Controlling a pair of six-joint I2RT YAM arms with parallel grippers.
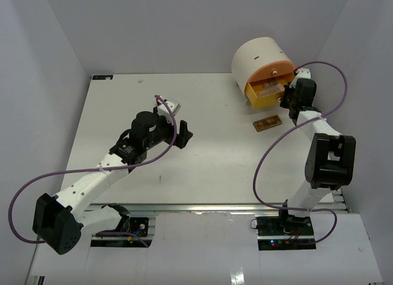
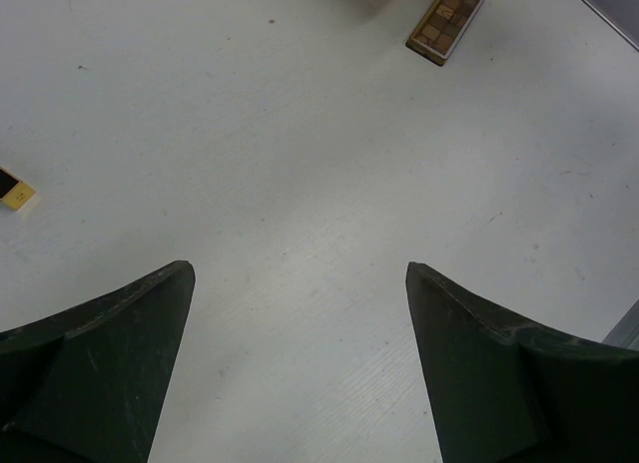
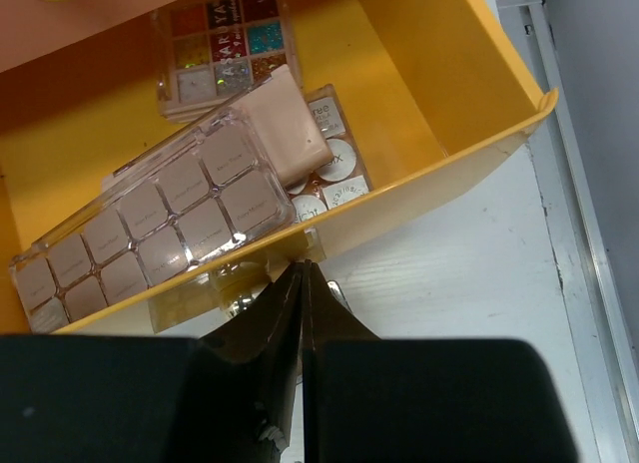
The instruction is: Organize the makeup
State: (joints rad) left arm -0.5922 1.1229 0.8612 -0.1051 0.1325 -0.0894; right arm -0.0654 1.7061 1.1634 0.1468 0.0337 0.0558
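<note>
A brown palette (image 1: 266, 123) lies on the table in front of the round cream drawer unit (image 1: 261, 54); it also shows in the left wrist view (image 2: 445, 22). The unit's yellow drawer (image 3: 479, 134) stands open and holds a pink palette (image 3: 150, 229), a multicoloured palette (image 3: 225, 49) and a grey-white palette (image 3: 334, 169). My right gripper (image 3: 303, 268) is shut, its tips beside the round knob on the drawer's front. My left gripper (image 2: 300, 273) is open and empty over bare table. A small yellow-and-black item (image 2: 14, 191) lies at its left. No sponges are in view.
The drawer unit stands at the back right of the white table (image 1: 202, 168). The table's right edge and metal rail (image 3: 589, 283) run close beside the drawer. White walls enclose the back and both sides.
</note>
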